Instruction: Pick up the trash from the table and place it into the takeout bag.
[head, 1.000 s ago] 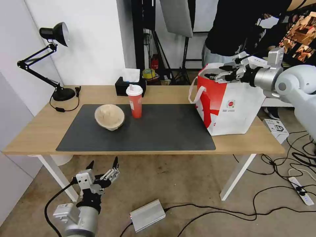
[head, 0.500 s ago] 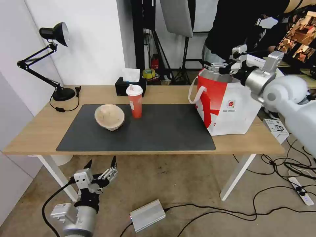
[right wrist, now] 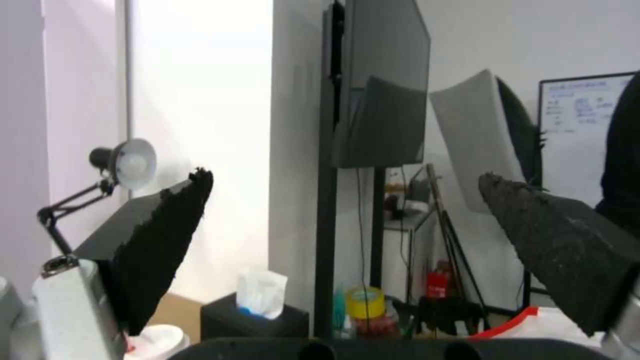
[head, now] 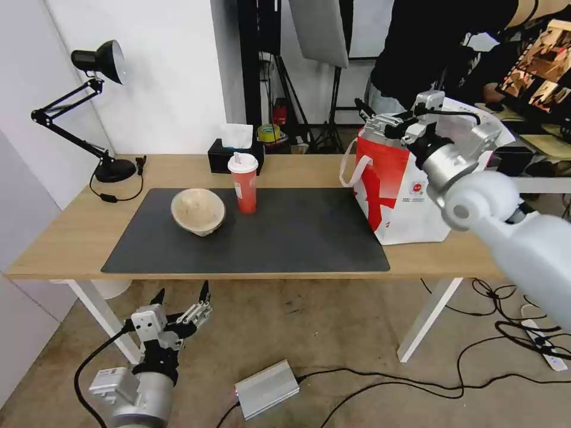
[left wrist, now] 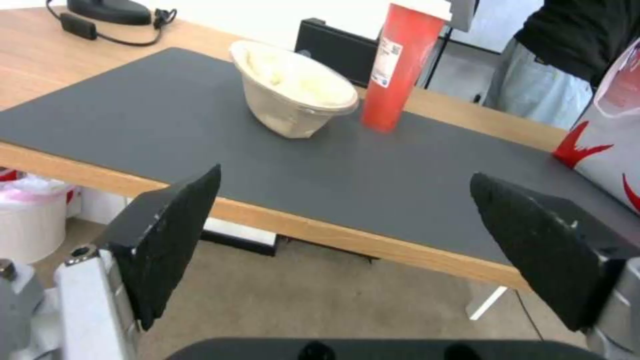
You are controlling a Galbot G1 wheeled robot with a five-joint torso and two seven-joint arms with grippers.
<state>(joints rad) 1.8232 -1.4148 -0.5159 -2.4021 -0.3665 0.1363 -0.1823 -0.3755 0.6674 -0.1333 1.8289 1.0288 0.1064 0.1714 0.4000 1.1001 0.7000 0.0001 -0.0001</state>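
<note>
Right gripper (head: 380, 122) spread empty above bag (head: 410, 202) rim; cup (head: 244, 183) and bowl (head: 198, 211) close together. Left gripper (head: 181, 303) spread in front of table (head: 59, 238).

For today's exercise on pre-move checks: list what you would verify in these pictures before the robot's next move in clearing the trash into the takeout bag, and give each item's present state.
1. Right gripper empty and open, above the takeout bag: ok.
2. Left gripper open, parked in front of the table edge: ok.
3. Red cup upright on the dark mat, lid on: ok.
4. Beige bowl upright on the mat, beside the cup: ok.
5. Bag standing with mouth open: ok.
6. White bowl already inside the bag: cannot tell.
</note>
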